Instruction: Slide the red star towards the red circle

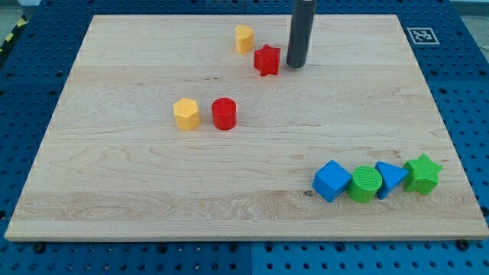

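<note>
The red star (267, 59) lies near the view's top, a little right of centre. The red circle (225, 114) stands lower and to the left of it, near the board's middle. My tip (296, 64) is just to the right of the red star, close to it with a thin gap. The dark rod rises from there out of the view's top.
A yellow block (244, 38) sits up-left of the red star. A yellow hexagon (186, 114) sits left of the red circle. At the bottom right stand a blue cube (331, 181), a green circle (365, 184), a blue triangle (390, 179) and a green star (422, 173). The wooden board (114, 198) lies on a blue pegboard.
</note>
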`<action>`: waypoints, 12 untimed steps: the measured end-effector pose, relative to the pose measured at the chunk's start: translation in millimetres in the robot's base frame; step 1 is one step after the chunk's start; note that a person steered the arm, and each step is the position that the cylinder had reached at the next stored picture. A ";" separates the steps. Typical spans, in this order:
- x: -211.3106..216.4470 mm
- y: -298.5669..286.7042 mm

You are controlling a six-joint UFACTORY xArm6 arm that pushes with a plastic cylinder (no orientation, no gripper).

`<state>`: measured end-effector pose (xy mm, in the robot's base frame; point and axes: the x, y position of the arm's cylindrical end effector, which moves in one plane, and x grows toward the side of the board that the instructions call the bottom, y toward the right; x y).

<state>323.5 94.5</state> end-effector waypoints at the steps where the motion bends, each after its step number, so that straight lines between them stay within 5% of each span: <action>1: 0.0 6.8; 4: -14.2 -17.9; 6: 32.9 -47.2; 10: -17.5 -73.2; 12: 57.2 -93.1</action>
<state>380.8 1.4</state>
